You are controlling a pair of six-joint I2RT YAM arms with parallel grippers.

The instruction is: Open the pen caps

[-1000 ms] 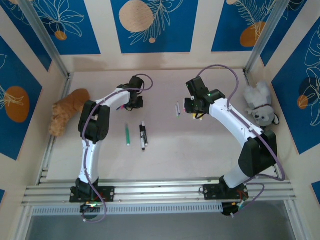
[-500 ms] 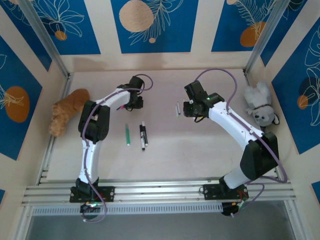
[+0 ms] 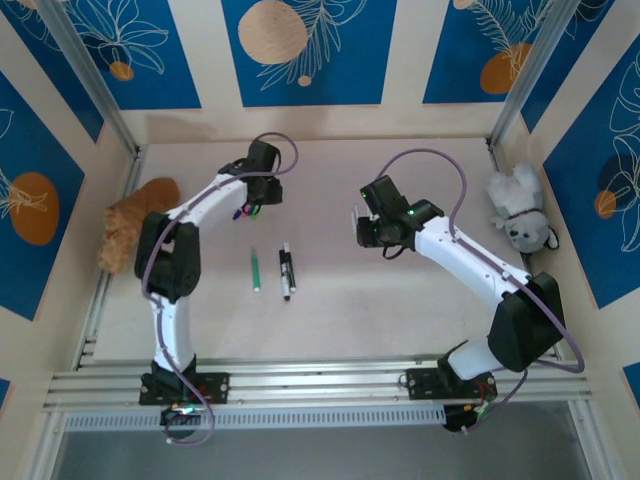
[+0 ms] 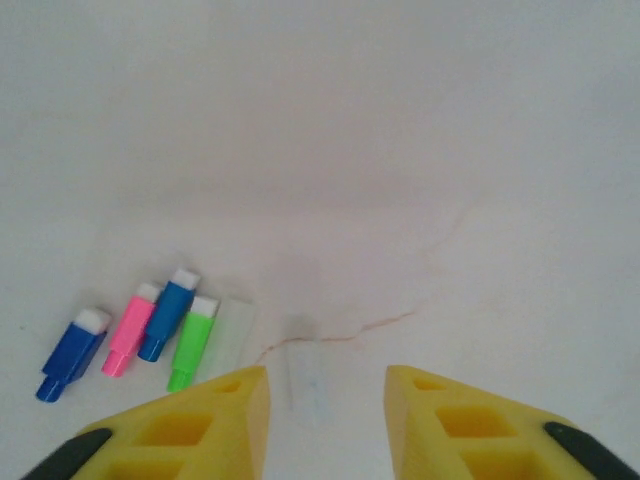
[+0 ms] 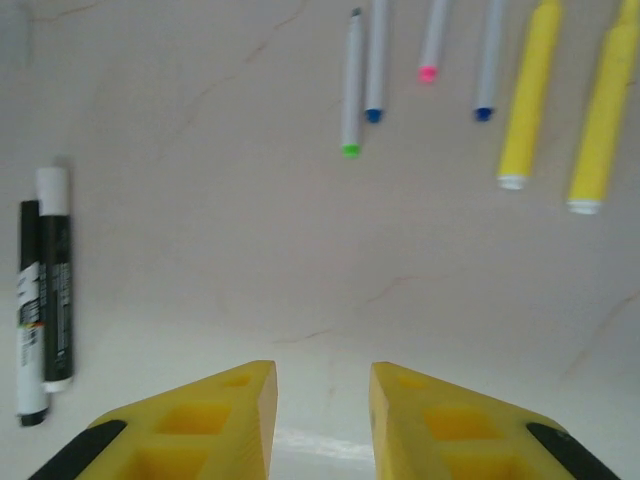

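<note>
While both arms reach out over the pale desk (image 3: 400, 310), a pair of black-and-white marker pens (image 3: 286, 272) lies side by side near its middle. Just left of that pair, parallel to it, lies a slim green pen (image 3: 254, 270).

Farther back and left of the pair hangs the left end effector (image 3: 248, 207). Its yellow fingers (image 4: 190, 425) stand apart and grip nothing. Beside it lie the loose plastic pen caps: a dark blue cap (image 4: 72, 352), a pink cap (image 4: 130, 328), a second blue cap (image 4: 168, 314) and a green cap (image 4: 192, 342), huddled together on the desk and off any pen. Next to the green one is a pale see-through shape (image 4: 235, 332), possibly a further cap; it is too faint to be sure.

Back and right of the marker pair is the right end effector (image 3: 366, 228), jaws parted and empty. Beyond it lie thin white pens with bare tips, one green (image 5: 350, 85), one pink (image 5: 432, 40) and two blue, beside two yellow pens (image 5: 528, 95).

Well left of the pair sits a brown plush toy (image 3: 130, 225), well right a white plush toy (image 3: 518, 210).
</note>
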